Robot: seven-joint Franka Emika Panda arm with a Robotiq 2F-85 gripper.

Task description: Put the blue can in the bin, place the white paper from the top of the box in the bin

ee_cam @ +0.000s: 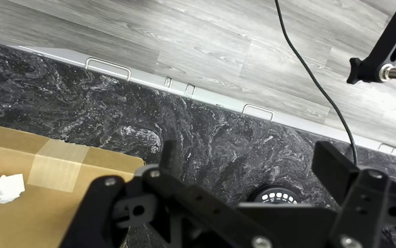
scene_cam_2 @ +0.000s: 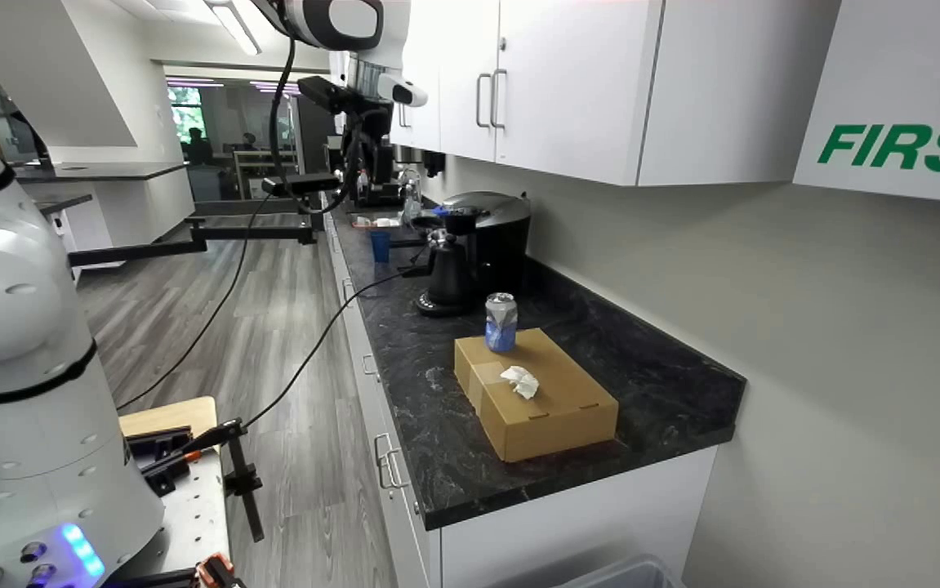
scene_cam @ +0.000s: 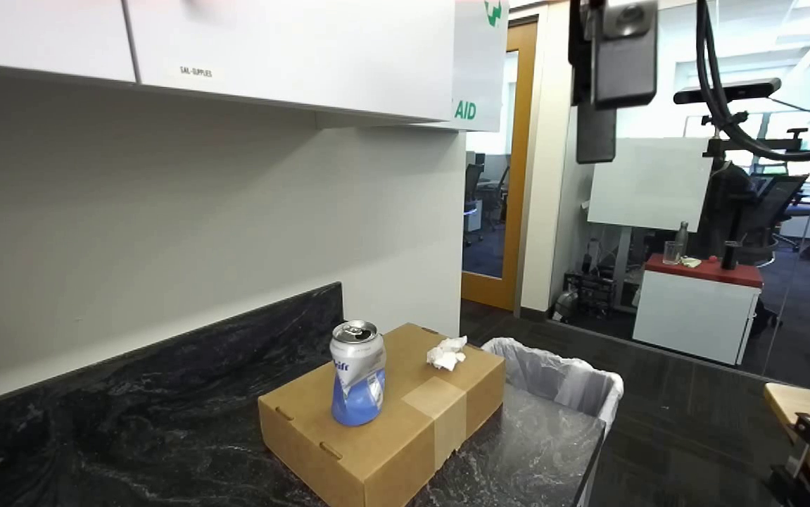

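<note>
The blue can (scene_cam: 357,377) stands upright on the brown cardboard box (scene_cam: 390,443), also in an exterior view (scene_cam_2: 501,322). The crumpled white paper (scene_cam: 447,353) lies on the same box top, apart from the can. The wrist view shows the paper (ee_cam: 0,187) at its left edge; the can there is mostly or wholly hidden behind a finger. The bin (scene_cam: 552,373), lined with a clear bag, stands past the counter's end; only its rim shows in an exterior view (scene_cam_2: 641,565). My gripper (ee_cam: 251,156) is open and empty, high above the counter, away from can and paper.
A black kettle (scene_cam_2: 449,282) and black machine (scene_cam_2: 502,237) stand on the dark counter (scene_cam_2: 470,490) behind the box. A blue cup (scene_cam_2: 380,245) is farther back. White wall cabinets (scene_cam_2: 568,90) overhang the counter. A black cable (ee_cam: 308,65) crosses to the counter.
</note>
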